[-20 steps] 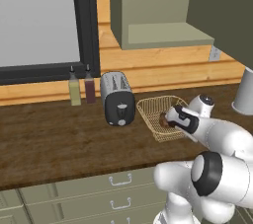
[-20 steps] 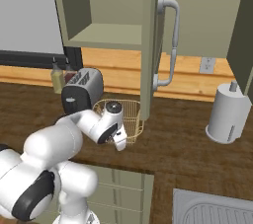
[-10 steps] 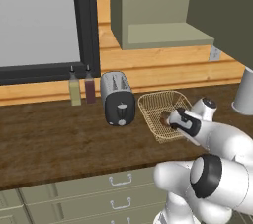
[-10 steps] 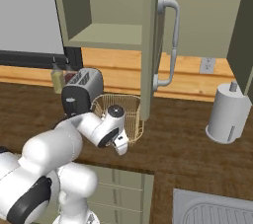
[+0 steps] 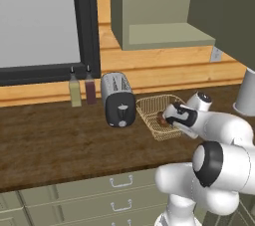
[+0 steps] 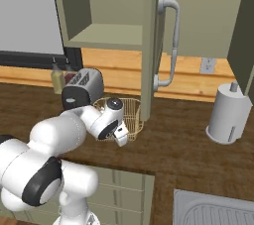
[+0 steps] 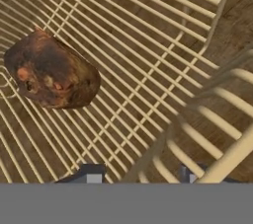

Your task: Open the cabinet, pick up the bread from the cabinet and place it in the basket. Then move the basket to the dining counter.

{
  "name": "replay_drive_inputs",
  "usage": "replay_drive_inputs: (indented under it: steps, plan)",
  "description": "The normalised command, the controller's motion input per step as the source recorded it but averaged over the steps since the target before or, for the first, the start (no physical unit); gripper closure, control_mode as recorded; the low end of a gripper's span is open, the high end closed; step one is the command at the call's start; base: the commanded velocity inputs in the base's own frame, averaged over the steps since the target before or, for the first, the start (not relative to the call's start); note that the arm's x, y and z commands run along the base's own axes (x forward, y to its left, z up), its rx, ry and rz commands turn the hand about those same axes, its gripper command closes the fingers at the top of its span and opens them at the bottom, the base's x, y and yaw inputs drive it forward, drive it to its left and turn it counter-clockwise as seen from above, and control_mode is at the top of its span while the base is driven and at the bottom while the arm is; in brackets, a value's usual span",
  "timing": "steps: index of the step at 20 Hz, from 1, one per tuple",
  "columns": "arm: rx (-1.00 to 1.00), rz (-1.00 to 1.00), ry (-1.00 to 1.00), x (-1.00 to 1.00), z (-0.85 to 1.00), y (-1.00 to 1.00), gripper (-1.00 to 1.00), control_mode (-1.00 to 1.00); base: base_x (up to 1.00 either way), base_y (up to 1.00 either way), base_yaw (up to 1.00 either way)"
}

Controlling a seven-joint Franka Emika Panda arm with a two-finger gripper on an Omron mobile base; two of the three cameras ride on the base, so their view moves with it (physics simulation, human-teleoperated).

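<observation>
Left base view: I see the basket [image 5: 158, 116] right of centre on the dark table [image 5: 60, 135], just right of the toaster [image 5: 118, 99], the bread [image 5: 162, 117] inside it, and my tool [image 5: 168, 115] at its right side.

Right base view: the cabinet [image 6: 149, 35] stands open at the top of the frame, the basket [image 6: 130, 112] below its door.

Hand view: the bread [image 7: 49, 76] lies on the mesh at left. My fingertips [image 7: 89, 173] sit apart at the bottom, straddling the basket's wall [image 7: 207, 119], not yet closed on it.
</observation>
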Motion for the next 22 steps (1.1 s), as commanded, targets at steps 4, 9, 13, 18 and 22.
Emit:
replay_drive_inputs:
  steps: [4, 9, 13, 18, 22]
  plan:
    - [0.0, 0.06, 0.08, 0.0, -0.43, 0.3, 1.0, -1.0, 0.0, 0.0, 0.0]
    - [0.0, 0.05, 0.01, 0.0, -0.06, 0.28, 1.0, -1.0, 0.0, 0.0, 0.0]
    - [0.0, 0.02, -0.02, 0.0, 0.09, 0.24, 1.0, -1.0, 0.0, 0.0, 0.0]
    - [0.03, 0.0, -0.09, 0.04, 0.32, 0.16, 1.0, -1.0, 0.0, 0.0, 0.0]
    - [0.06, 0.0, -0.09, 0.03, 0.26, 0.03, 1.0, -1.0, 0.0, 0.0, 0.0]
